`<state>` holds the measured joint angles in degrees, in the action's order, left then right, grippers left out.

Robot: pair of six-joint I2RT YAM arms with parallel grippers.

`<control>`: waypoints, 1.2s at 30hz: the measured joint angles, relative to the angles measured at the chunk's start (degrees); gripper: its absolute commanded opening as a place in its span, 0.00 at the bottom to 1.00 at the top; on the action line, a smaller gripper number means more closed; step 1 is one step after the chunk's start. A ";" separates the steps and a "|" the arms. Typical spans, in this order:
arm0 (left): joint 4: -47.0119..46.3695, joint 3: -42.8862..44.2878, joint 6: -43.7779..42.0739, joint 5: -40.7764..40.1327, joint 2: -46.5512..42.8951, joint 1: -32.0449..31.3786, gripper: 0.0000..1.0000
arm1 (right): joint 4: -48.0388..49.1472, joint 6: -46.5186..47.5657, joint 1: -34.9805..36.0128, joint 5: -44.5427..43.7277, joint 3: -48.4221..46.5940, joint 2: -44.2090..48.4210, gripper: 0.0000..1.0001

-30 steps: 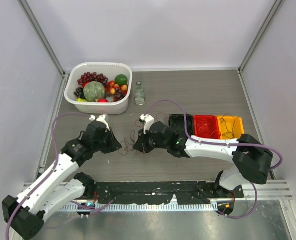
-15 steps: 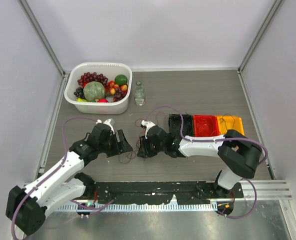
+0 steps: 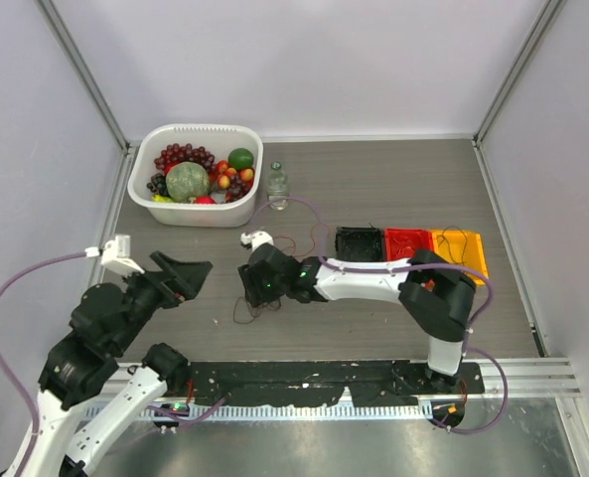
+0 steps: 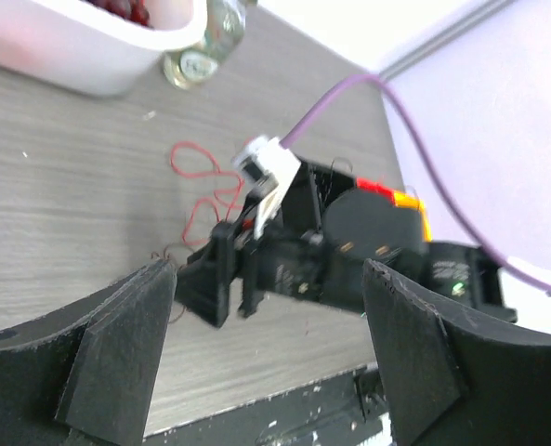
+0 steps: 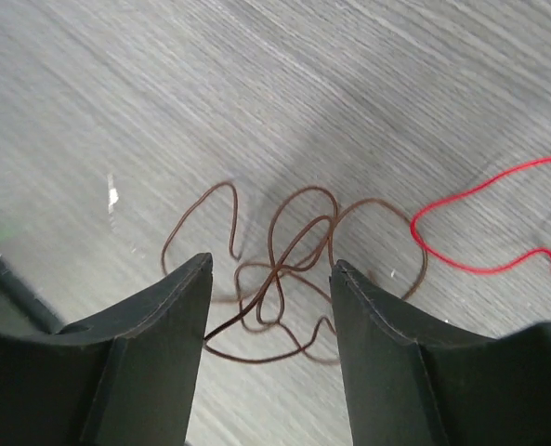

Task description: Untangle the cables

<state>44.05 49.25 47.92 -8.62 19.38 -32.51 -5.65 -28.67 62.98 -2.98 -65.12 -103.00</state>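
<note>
Hovering open and empty over the brown cable [image 5: 298,243] near the front edge of the bench [image 3: 403,189]: right gripper [image 5: 270,269]. Red cable [image 5: 416,223] just beside. Left gripper [image 3: 200,278] wide open, empty, toward the left edge.

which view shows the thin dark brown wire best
Right wrist view: the thin dark brown wire lies close and sharp, each loop distinct. Top view gives a faint squiggle; left wrist view, almost nothing.

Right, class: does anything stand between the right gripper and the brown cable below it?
Nothing visible does. The open right gripper hangs directly over the brown cable on the table; the red cable lies aside.
</note>
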 measured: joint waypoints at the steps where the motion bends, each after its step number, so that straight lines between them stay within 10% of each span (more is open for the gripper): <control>1: 0.85 1.42 -0.13 -1.42 -0.79 0.00 0.85 | -2.05 0.57 1.14 -2.49 -2.47 -1.84 0.59; 7: 4.09 4.26 -0.70 -6.49 -2.71 0.00 0.85 | -10.21 2.73 5.44 -12.11 -9.99 -10.38 0.54; 9: 5.03 4.26 -0.81 -6.93 -2.73 0.00 0.85 | -11.30 3.19 5.92 -13.51 -10.84 -11.37 0.43; 12: 5.77 4.26 -0.83 -6.97 -2.71 0.00 0.84 | -12.46 3.48 5.95 -14.62 -11.21 -11.67 0.01; 23: 5.33 4.17 -1.81 -6.78 -1.42 0.00 0.83 | -17.79 3.17 3.63 -25.35 -3.93 11.19 0.01; 30: 4.09 3.76 -2.45 -6.16 -0.04 0.00 0.84 | -18.67 -0.22 -23.41 -32.06 -2.84 39.34 0.01; 36: 3.76 3.56 -3.17 -5.88 -0.07 0.00 0.84 | -24.00 -4.68 -48.83 -35.85 3.52 43.34 0.01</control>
<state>47.81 52.82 44.75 -14.50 19.31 -32.51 -29.65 -33.34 14.15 -38.83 -61.60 -59.66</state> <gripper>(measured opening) 0.837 0.050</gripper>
